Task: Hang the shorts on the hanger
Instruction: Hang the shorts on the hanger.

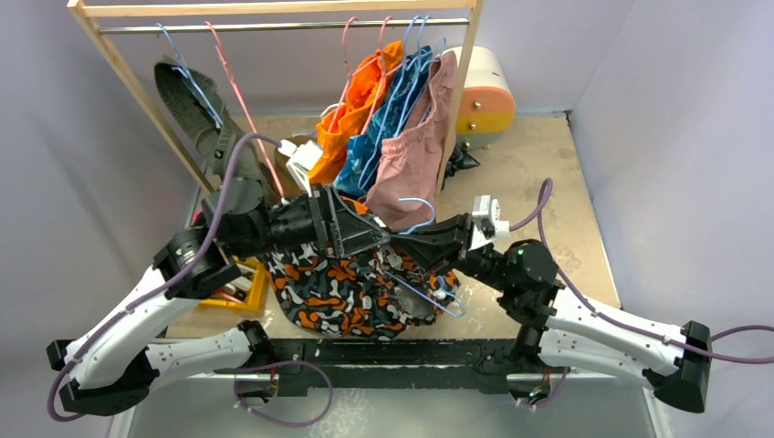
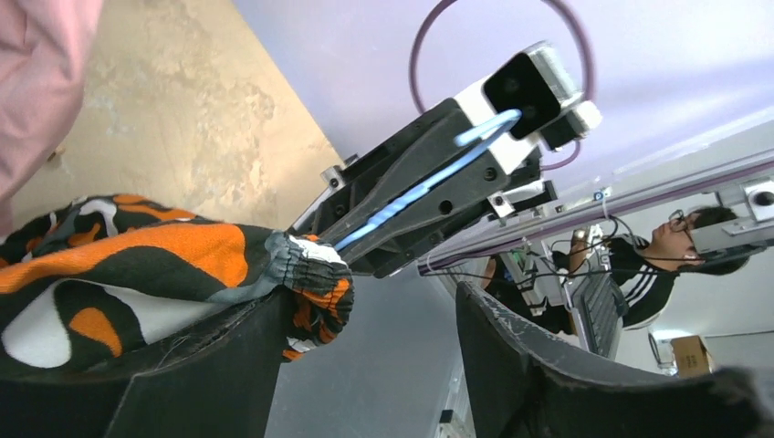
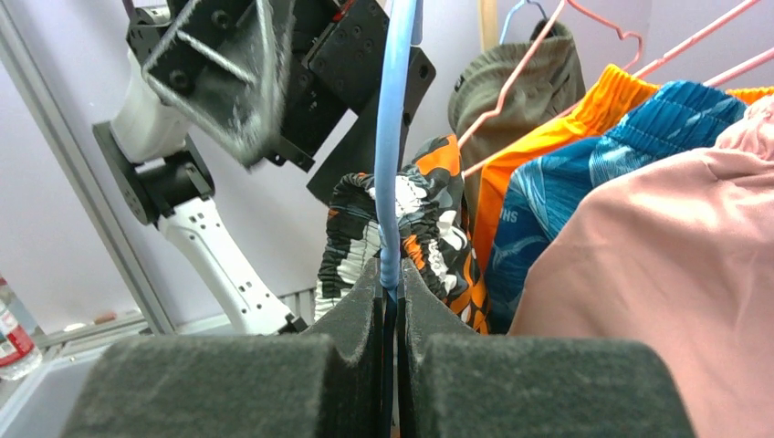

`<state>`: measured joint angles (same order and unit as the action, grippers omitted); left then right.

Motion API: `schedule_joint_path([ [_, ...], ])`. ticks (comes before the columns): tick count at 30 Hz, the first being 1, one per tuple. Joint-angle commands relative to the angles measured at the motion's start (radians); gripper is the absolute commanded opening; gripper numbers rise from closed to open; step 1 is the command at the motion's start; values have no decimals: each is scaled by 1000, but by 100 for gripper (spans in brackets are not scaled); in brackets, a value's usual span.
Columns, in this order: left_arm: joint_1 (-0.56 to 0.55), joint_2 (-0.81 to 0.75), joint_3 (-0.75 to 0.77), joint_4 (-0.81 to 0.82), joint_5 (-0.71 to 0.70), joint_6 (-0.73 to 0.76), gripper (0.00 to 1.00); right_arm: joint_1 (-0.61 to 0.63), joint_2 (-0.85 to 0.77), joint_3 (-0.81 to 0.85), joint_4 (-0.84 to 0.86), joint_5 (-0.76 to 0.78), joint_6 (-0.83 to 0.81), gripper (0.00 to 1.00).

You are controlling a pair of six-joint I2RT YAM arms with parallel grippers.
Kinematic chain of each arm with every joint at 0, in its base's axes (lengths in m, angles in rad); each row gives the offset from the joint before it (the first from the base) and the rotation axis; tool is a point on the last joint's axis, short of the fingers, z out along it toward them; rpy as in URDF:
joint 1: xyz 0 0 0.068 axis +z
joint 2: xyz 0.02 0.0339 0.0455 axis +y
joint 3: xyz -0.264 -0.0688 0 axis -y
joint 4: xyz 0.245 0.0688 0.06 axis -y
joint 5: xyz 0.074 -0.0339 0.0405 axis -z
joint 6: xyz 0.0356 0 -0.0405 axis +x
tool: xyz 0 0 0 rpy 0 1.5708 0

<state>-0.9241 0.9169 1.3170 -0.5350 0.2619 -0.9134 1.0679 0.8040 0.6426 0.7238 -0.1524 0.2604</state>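
R-wrist view:
- 1x hanger point(image 3: 394, 137): lt-blue wire, rises from the pads and out the top of frame.
- right gripper point(image 3: 391, 306): pads closed tight on that wire, no gap.
- 1x shorts point(image 3: 429, 214): camo print, elastic waistband bunched just behind the wire. Touching it or not: cannot tell.
- Hanging to the right: orange shorts point(image 3: 557, 137), blue patterned shorts point(image 3: 593, 182), pink shorts point(image 3: 657, 274). An olive garment point(image 3: 534, 78) hangs further back.

L-wrist view:
- left gripper point(image 2: 370, 319): fingers spread wide, nothing pinched btwn them.
- End of the shorts' waistband lies over the finger on the left of the view. Rest of the fabric trails off left.
- The right gripper sits opposite, tip at the waistband, w/ the blue wire running along its fingers.
- Bkgd: person point(image 2: 662, 265) seated.

Top view:
- Both grippers meet tip to tip over the table point(image 1: 566, 182), in front of the wooden rack point(image 1: 274, 7).
- Upper edge of the shorts is up at the tips. Bulk of the fabric spreads on the near side, toward the arm bases.
- 1x yellow bin point(image 1: 248, 294) beside the L arm.
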Motion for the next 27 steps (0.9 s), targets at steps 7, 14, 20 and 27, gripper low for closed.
schedule_joint_path([
  [7,1,-20,201,-42,-41,93,74,8,-37,-18,341,-41,110,0],
  [14,1,-16,314,-33,-27,137,74,8,-50,-32,446,-52,154,0],
  [20,1,-66,392,50,-25,222,75,7,-134,-21,363,-77,129,0],
  [27,1,-131,342,127,-88,412,75,8,-265,30,96,-97,76,0],
])
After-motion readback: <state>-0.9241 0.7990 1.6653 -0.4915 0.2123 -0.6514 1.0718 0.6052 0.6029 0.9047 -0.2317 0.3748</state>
